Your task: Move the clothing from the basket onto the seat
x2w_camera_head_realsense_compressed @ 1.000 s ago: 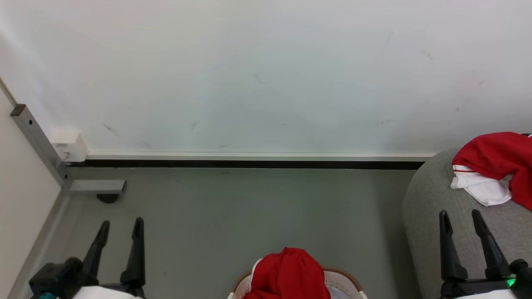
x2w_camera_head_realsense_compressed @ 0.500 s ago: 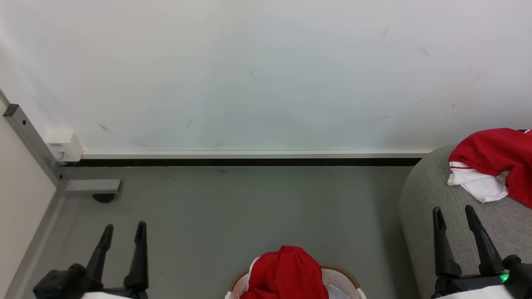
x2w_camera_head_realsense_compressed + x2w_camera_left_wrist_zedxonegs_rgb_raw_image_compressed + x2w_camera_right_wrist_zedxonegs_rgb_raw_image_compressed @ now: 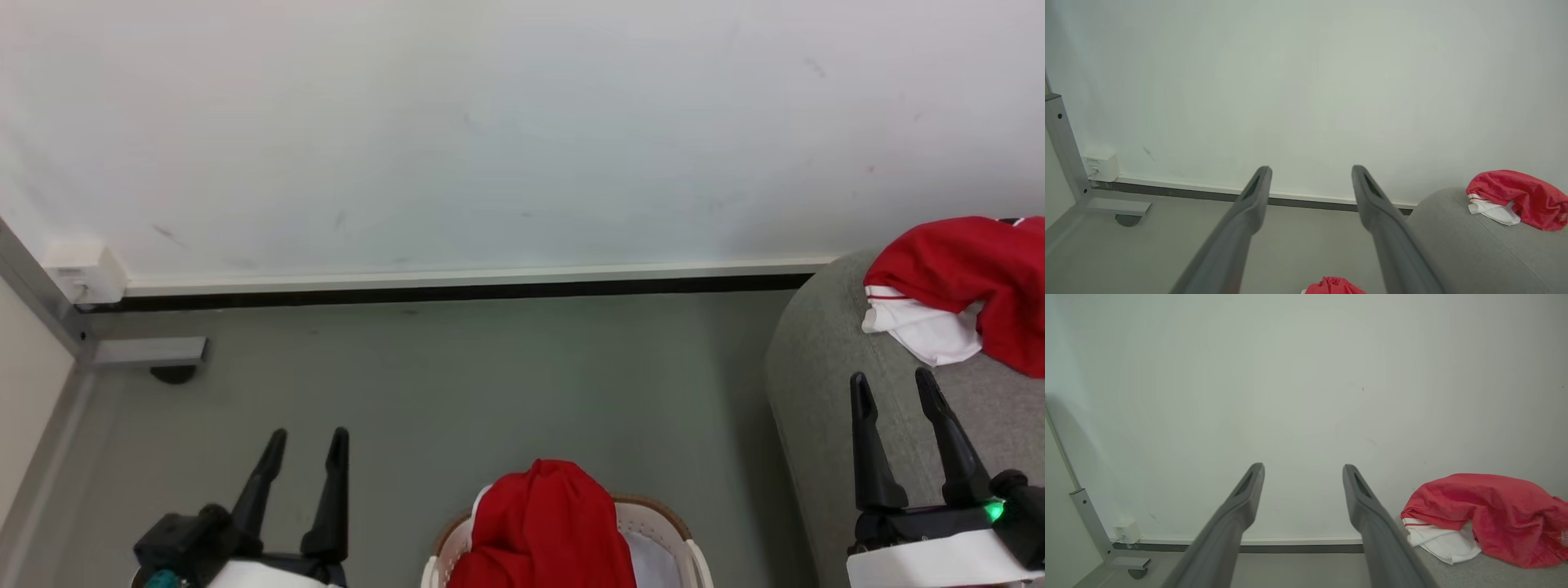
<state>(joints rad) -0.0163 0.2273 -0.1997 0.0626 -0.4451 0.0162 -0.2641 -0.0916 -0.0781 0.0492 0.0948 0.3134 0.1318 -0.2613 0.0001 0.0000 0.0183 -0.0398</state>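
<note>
We read this as a bare indoor test room, lab-style, dressed with a few household props. Evidence: a plain white wall with faint grey scuffs straight ahead of the left end effector and right end effector. It meets a smooth grey floor at a pale skirting strip over a dark gap. Far left of the left end effector: grey metal post with small holes, flat foot bar on a dark round foot, small white wall box at skirting level. Household side: grey upholstered seat just beyond the right end effector, red-and-white clothing on it. A white basket with a brown rim sits between the two end effectors.
</note>
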